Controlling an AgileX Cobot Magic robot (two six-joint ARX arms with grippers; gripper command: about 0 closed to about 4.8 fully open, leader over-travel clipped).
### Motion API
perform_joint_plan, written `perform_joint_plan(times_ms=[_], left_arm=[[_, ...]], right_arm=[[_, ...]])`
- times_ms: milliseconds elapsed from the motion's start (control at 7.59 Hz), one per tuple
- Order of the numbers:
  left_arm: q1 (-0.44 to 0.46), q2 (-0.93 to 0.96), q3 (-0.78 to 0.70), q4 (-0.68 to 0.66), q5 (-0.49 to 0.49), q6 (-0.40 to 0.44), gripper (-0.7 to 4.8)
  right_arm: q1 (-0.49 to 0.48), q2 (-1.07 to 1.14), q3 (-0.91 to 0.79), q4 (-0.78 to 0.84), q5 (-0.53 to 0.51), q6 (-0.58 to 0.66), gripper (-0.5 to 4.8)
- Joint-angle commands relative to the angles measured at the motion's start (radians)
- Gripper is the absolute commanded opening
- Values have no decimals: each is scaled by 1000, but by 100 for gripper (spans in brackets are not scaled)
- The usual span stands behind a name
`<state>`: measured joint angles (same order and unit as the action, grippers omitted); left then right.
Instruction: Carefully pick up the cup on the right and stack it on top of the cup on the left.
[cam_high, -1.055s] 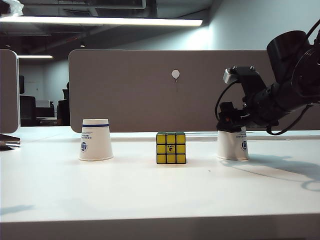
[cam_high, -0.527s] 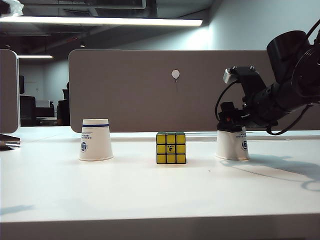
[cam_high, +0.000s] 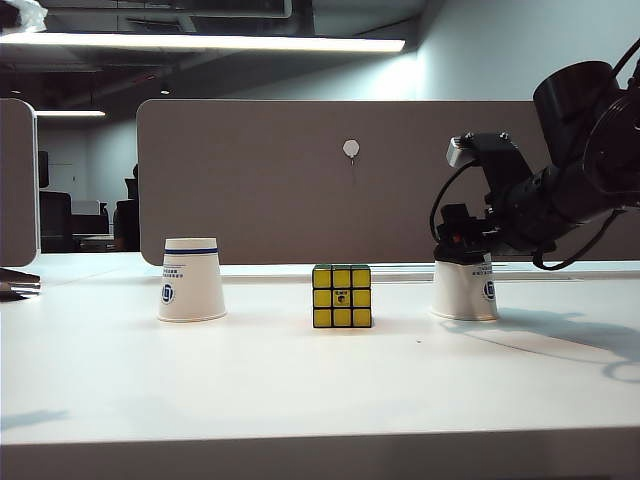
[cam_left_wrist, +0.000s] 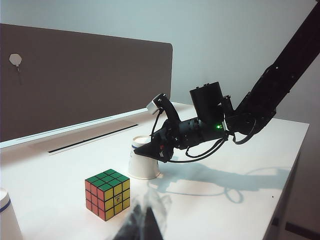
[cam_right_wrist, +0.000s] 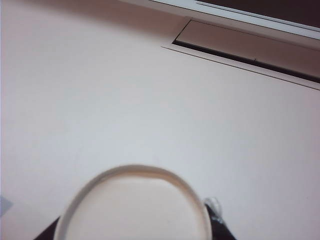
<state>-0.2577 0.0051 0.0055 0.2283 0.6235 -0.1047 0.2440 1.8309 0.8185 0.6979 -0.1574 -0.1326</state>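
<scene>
Barely anything has shifted: the right gripper (cam_high: 462, 252) stays part open around the top of the right cup (cam_high: 465, 291), still on the desk (cam_high: 320, 380); closing comes next. The left gripper (cam_left_wrist: 142, 227), blurred, unreadable, idles far off.

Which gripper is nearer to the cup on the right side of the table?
Right. The right gripper is part open around the top of the right cup. The left gripper hangs back, blurred at the frame edge, with the Rubik's cube between it and that cup.
</scene>
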Motion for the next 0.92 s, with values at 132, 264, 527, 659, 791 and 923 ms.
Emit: perform_joint_plan(times_ms=[132, 264, 527, 659, 791, 923], left_arm=[[0, 0, 2, 14, -3, 3, -6], [0, 0, 2, 14, -3, 3, -6], [0, 0, 2, 14, -22, 3, -6], [0, 0, 2, 14, -41, 3, -6], [0, 0, 2, 13, -45, 4, -6], [0, 0, 2, 12, -87, 26, -6]], right_arm=[[0, -4, 7, 18, -2, -2, 300], [0, -4, 9, 18, -2, -2, 300], [1, -4, 9, 43, -2, -2, 269], [1, -4, 9, 47, -2, -2, 269], [2, -4, 9, 62, -18, 2, 269], [8, -5, 9, 94, -64, 8, 269]])
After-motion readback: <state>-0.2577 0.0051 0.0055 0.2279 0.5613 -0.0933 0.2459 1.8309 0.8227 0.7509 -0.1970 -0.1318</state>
